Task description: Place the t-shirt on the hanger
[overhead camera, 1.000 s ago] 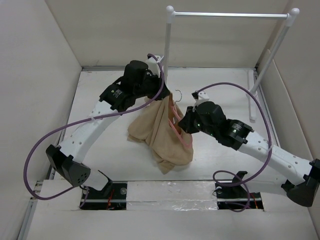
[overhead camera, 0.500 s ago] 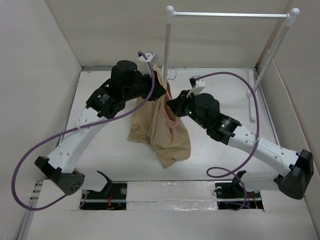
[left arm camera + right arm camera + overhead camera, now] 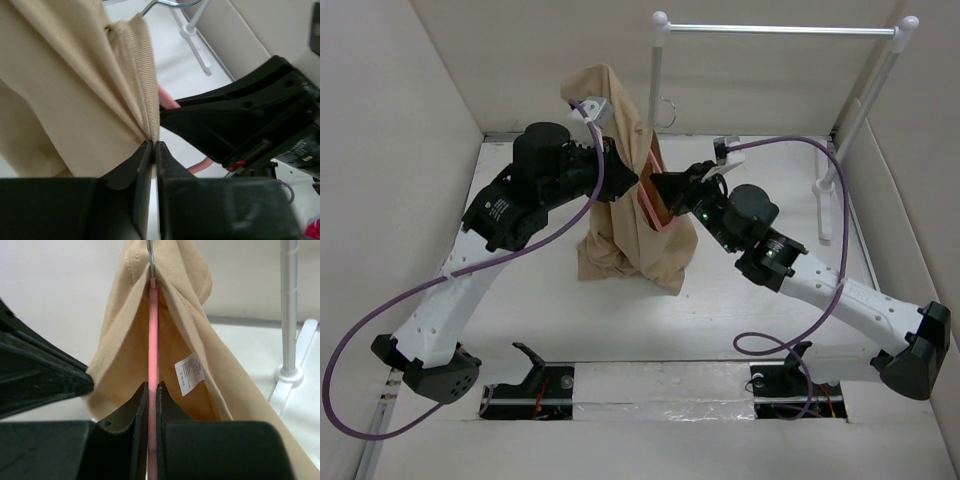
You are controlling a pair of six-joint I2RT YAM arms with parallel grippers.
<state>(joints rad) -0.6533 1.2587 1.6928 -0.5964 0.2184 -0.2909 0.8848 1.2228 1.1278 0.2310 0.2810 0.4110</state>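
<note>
The tan t-shirt hangs in the air between both arms, draped over the salmon-pink hanger. The hanger's silver wire hook pokes out past the shirt near the rack pole. My left gripper is shut on the shirt's ribbed collar. My right gripper is shut on the hanger's pink bar, which runs up inside the shirt's neck opening; a white care label shows inside. The hanger's pink bar also shows in the left wrist view.
A tall white garment rack with a metal rod stands at the back right, its foot on the table. White walls enclose the table on the left, back and right. Purple cables loop from both arms.
Both arms have lifted the shirt and hanger up and toward the back; the shirt's top now rises above the table's back edge and the hook is near the rack pole.
</note>
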